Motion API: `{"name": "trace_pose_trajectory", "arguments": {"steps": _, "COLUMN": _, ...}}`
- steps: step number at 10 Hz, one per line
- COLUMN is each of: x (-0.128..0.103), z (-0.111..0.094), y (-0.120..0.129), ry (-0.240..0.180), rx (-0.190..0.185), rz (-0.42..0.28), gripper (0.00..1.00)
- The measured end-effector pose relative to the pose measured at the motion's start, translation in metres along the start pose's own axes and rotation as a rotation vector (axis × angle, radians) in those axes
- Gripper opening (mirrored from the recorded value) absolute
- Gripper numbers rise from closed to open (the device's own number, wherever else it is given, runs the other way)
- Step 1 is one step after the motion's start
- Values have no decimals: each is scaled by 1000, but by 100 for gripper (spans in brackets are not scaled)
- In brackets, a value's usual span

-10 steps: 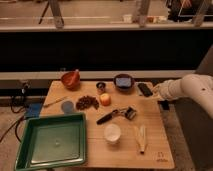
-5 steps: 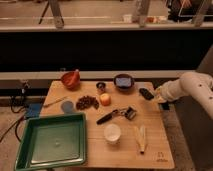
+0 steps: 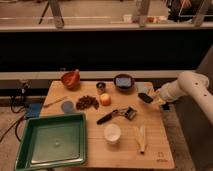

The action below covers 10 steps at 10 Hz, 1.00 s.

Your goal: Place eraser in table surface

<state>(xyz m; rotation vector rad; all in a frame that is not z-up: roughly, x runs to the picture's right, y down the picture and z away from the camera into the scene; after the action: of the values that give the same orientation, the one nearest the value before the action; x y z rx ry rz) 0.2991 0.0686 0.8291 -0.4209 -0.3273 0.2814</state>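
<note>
The table surface (image 3: pixel 95 155), light-brown wood with a visible grain, fills the middle of the room below a dark wall. A green tray (image 3: pixel 50 141) takes up its near left corner. From the right a white arm (image 3: pixel 187 85) reaches in over the table's right edge. Along the far side stand a red bowl (image 3: pixel 71 79), a small cup (image 3: pixel 101 86) and a dark bowl (image 3: pixel 123 81). Nearer the middle lie a brown heap (image 3: pixel 87 102), an orange fruit (image 3: pixel 105 99), a pale grey-blue patch (image 3: pixel 67 106) and a black-handled brush (image 3: pixel 116 116). Toward the near edge are a white cup (image 3: pixel 112 133) and a pale yellowish husk (image 3: pixel 141 137).

The gripper (image 3: pixel 150 98) sits at the right side of the table, to the right of the dark bowl and past the brush's head. It is closed on the eraser (image 3: pixel 144 97), a small dark block that sticks out from its tip toward the left. Whether the eraser touches the tabletop I cannot tell.
</note>
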Motion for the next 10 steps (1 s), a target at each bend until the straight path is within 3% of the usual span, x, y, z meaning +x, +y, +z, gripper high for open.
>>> {"name": "trace_pose_trajectory", "arguments": {"steps": 1, "x": 2, "z": 2, "y": 1, "ry": 12, "rx": -10, "rz": -6, "gripper": 8}}
{"name": "trace_pose_trajectory", "arguments": {"steps": 5, "x": 18, "z": 1, "y": 8, "ry": 141, "rx": -19, "rz": -3, "gripper": 50}}
{"name": "trace_pose_trajectory", "arguments": {"steps": 8, "x": 24, "z": 3, "y": 11, "ry": 163, "rx": -46, "rz": 16, "gripper": 76}}
{"name": "trace_pose_trajectory", "arguments": {"steps": 10, "x": 25, "z": 5, "y": 12, "ry": 152, "rx": -60, "rz": 31, "gripper": 80}}
